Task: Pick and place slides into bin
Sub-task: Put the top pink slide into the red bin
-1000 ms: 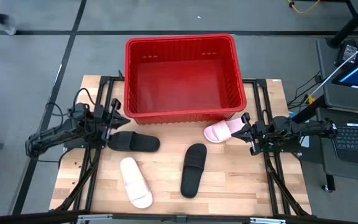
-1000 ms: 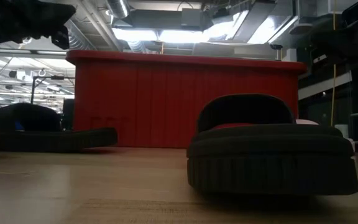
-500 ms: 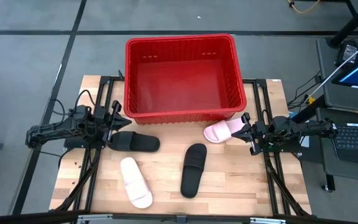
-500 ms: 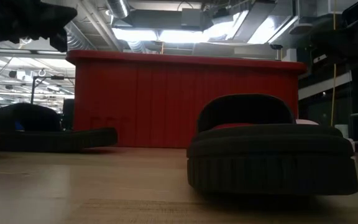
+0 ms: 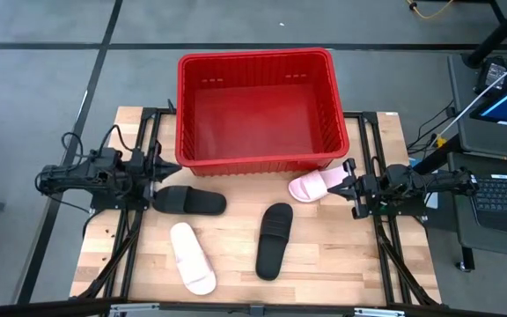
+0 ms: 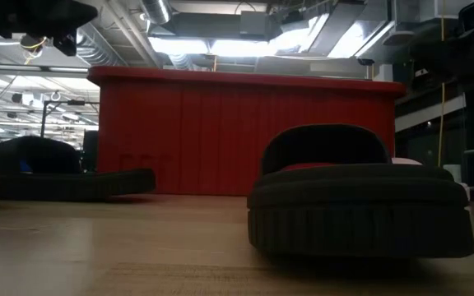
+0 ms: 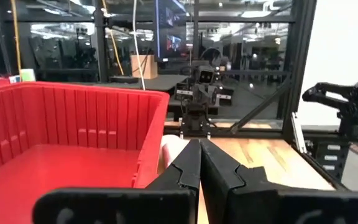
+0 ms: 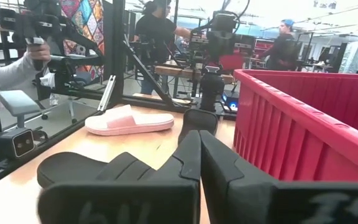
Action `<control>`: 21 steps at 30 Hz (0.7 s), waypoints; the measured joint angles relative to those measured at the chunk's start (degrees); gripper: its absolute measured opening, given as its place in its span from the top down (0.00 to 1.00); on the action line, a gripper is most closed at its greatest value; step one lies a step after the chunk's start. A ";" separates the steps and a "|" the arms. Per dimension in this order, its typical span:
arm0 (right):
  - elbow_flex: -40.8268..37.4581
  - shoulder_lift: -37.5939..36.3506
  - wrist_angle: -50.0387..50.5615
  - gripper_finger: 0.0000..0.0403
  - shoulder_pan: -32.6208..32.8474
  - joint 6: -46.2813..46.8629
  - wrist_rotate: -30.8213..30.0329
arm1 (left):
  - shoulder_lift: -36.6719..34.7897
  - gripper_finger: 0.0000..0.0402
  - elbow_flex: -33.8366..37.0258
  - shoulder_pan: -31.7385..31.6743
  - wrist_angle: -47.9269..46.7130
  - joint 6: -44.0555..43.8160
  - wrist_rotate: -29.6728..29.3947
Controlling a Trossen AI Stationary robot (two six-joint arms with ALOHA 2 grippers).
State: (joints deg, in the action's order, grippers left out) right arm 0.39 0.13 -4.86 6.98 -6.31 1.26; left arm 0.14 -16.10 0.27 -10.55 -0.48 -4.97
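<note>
- I've got the left gripper (image 5: 159,167) fingers pressed together, gripping nothing, just beside the bin (image 5: 258,69).
- Right gripper (image 5: 349,186) also pinched together, by the pink slide (image 5: 316,185).
- The other slides lie on the table (image 5: 324,264): black (image 5: 189,201), pink (image 5: 191,257), black (image 5: 275,239).

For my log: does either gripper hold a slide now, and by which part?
Neither. Left gripper and right gripper are shut on nothing.

You have the bin (image 5: 258,110) at the table's (image 5: 324,264) far edge; four slides (image 5: 275,239) lie before it.
</note>
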 joint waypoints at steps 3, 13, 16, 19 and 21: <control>0.01 0.00 0.00 0.99 0.00 -0.11 -0.04 | 0.00 1.00 0.00 0.69 0.00 2.53 -0.01; 0.01 -0.01 0.00 0.99 0.00 -0.02 -0.11 | 0.00 1.00 -0.01 0.83 -0.04 3.31 -0.04; 0.00 0.00 0.00 0.99 0.00 -0.02 -0.12 | 0.00 0.99 -0.02 0.83 -0.04 5.49 -0.02; 0.01 -0.01 0.00 0.99 0.00 -0.02 -0.11 | 0.00 1.00 -0.02 0.83 -0.07 9.21 -0.02; 0.01 -0.01 0.00 0.99 0.00 -0.02 -0.11 | 0.00 1.00 -0.01 0.83 -0.04 9.66 -0.04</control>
State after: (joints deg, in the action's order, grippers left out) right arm 0.40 0.12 -4.86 6.98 -6.33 1.15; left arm 0.14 -16.11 1.10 -10.59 9.19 -5.02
